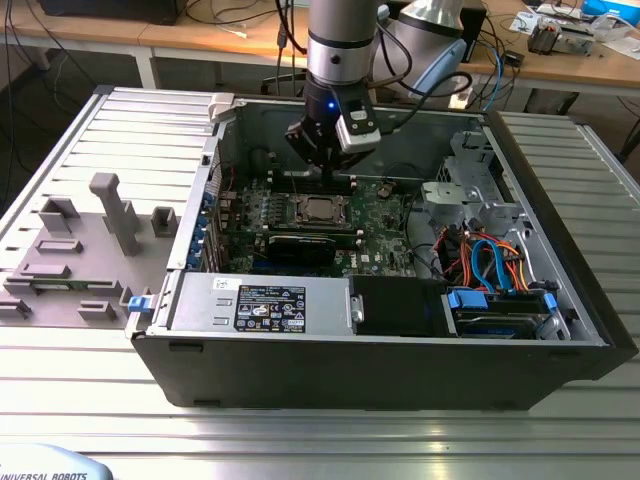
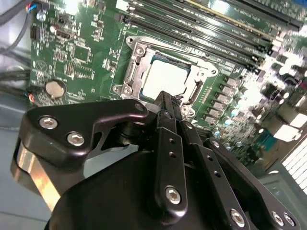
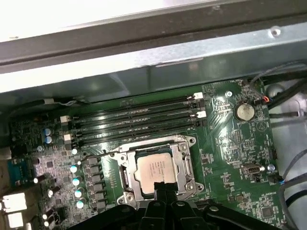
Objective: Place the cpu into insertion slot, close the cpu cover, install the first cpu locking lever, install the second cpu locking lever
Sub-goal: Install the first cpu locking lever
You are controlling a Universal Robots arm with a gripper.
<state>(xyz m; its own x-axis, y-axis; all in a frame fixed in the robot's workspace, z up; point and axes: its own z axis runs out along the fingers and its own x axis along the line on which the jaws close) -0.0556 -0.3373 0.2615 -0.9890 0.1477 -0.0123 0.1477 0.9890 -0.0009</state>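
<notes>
One slip of the closed, empty gripper point(image 1: 330, 176) over the cpu point(image 1: 322, 209) at the exterior view's centre could gouge the cpu cover point(image 3: 186, 160).

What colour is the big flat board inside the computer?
The board is green; the first wrist view shows it best.

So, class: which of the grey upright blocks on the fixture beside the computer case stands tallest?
The narrow middle post with the wider head; the broad block and the small block flanking it stand clearly lower.
</notes>
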